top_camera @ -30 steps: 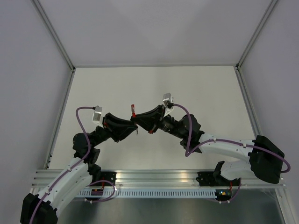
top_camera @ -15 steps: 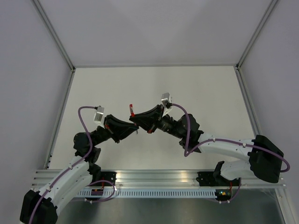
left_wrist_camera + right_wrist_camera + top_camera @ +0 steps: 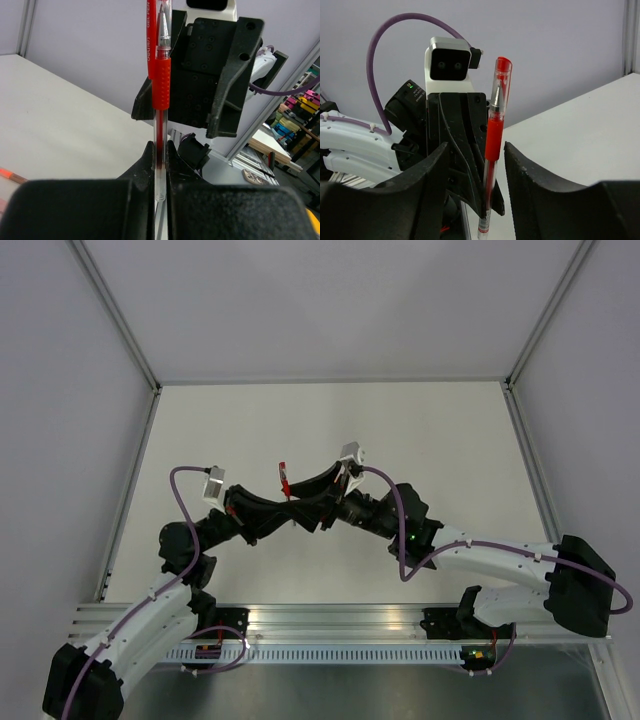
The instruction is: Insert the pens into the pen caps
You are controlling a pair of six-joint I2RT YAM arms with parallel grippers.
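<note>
A red pen (image 3: 161, 80) with a clear barrel and a red rubber grip stands upright in the air. A clear, red-tipped pen cap (image 3: 501, 75) sits over its top end. My left gripper (image 3: 160, 150) is shut on the lower barrel. My right gripper (image 3: 476, 146) is open, one finger on each side of the same pen (image 3: 493, 135), touching neither side. From above, both grippers meet at mid-table around the pen (image 3: 284, 478): left gripper (image 3: 297, 510), right gripper (image 3: 291, 498). Another slim reddish pen (image 3: 7, 173) lies on the table.
The white table (image 3: 420, 440) is bounded by grey walls and aluminium posts (image 3: 120, 320). The rail (image 3: 330, 625) with the arm bases runs along the near edge. The right arm's purple cable (image 3: 400, 510) loops beside its wrist.
The left gripper closed on the pen's lower barrel. The right gripper, shut on the pen a moment ago, has opened and let go. The left wrist shifted slightly right, the right wrist slightly left.
</note>
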